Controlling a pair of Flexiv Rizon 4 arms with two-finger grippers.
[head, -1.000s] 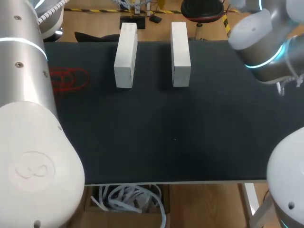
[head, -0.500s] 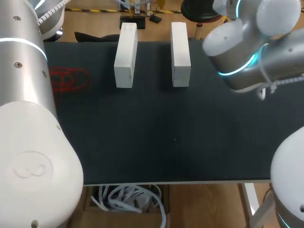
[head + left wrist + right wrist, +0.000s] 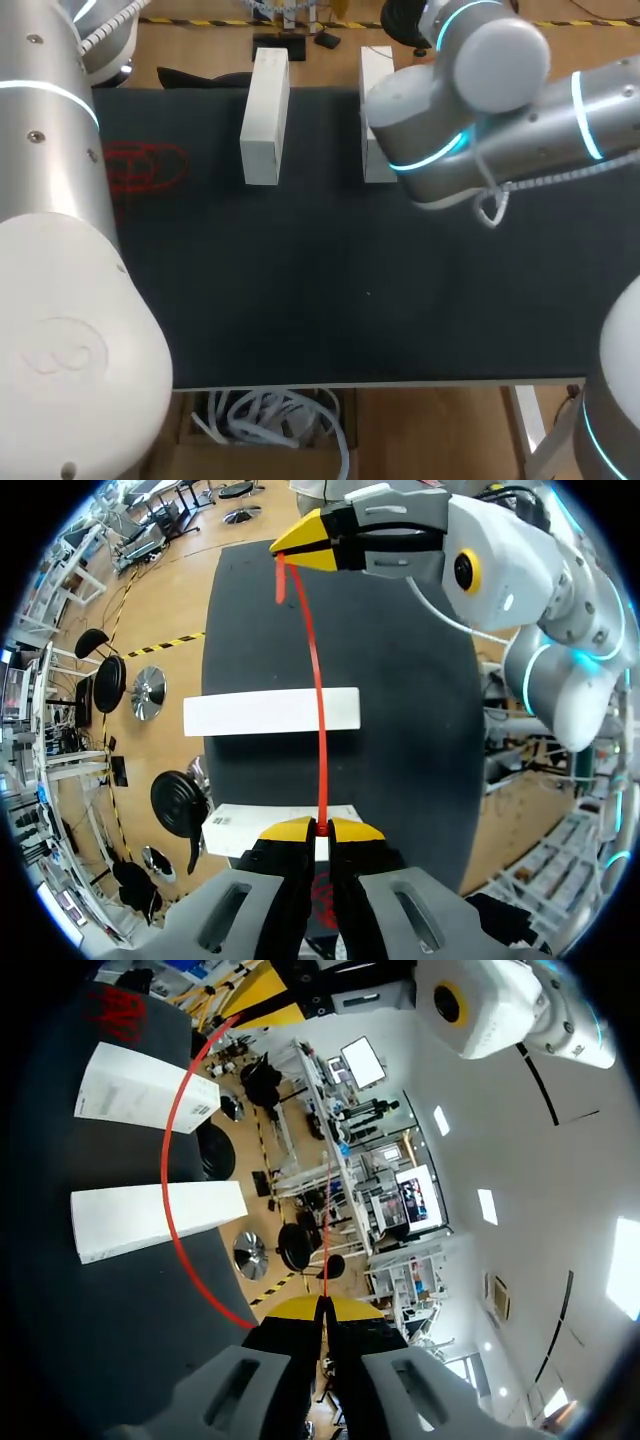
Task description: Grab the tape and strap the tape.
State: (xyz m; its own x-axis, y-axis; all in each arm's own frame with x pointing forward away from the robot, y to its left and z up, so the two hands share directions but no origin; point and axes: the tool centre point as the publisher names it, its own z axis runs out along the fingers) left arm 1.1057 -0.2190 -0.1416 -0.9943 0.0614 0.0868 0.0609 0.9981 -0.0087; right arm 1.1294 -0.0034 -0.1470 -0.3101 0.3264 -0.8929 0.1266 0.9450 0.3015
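Over the table (image 3: 300, 300), tape (image 3: 318, 700) is clamped by left gripper (image 3: 322, 827) and right gripper (image 3: 322, 1305); the latter was swung in to the right of the blocks (image 3: 264, 130), probably starting the strapping.

In the head view the right arm (image 3: 470, 110) covers part of the right white box (image 3: 377, 65). The red loops (image 3: 150, 165) on the counter (image 3: 300, 290) are plainly visible. From the left wrist, the left gripper (image 3: 318, 827) hides the end of the tape (image 3: 320, 710) and part of the left white box (image 3: 235, 832).
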